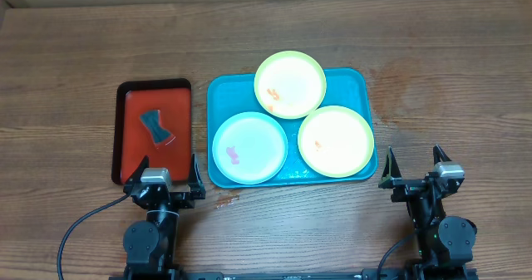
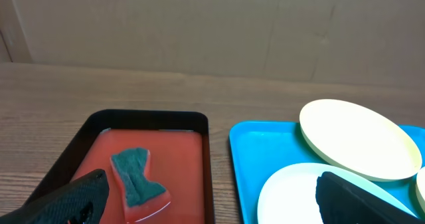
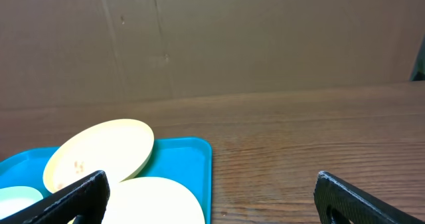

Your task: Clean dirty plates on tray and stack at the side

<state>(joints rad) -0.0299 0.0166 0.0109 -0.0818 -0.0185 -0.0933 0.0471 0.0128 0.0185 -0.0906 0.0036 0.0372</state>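
Overhead, I counted three plates on one turquoise tray (image 1: 226, 90): one light blue plate (image 1: 249, 148) at the near left, one yellow-green plate (image 1: 290, 84) at the far middle and a second yellow-green plate (image 1: 335, 141) at the near right. Each carried a small smear, pink on the blue one and orange on the two yellow-green ones. The far plate hung over the tray's far rim and its near edge overlapped the other two; from my wrist views it sat tilted, propped on them. The near right plate reached almost to the tray's right rim, and the blue plate lay close to the left rim. Just beside the tray on the left sat one red tray (image 1: 133, 114) with a black rim, holding one dark green sponge (image 1: 155, 128). I had two grippers, both at the near edge of the wooden table (image 1: 432, 64). My left gripper (image 1: 169, 165) sat at the near end of the red tray, jaws spread wide and holding nothing. My right gripper (image 1: 413, 165) sat just off the turquoise tray's near right corner, its jaws likewise wide apart and empty. Bare wood stretched to the right of the tray and beyond its far rim, with a narrower strip between the two trays.
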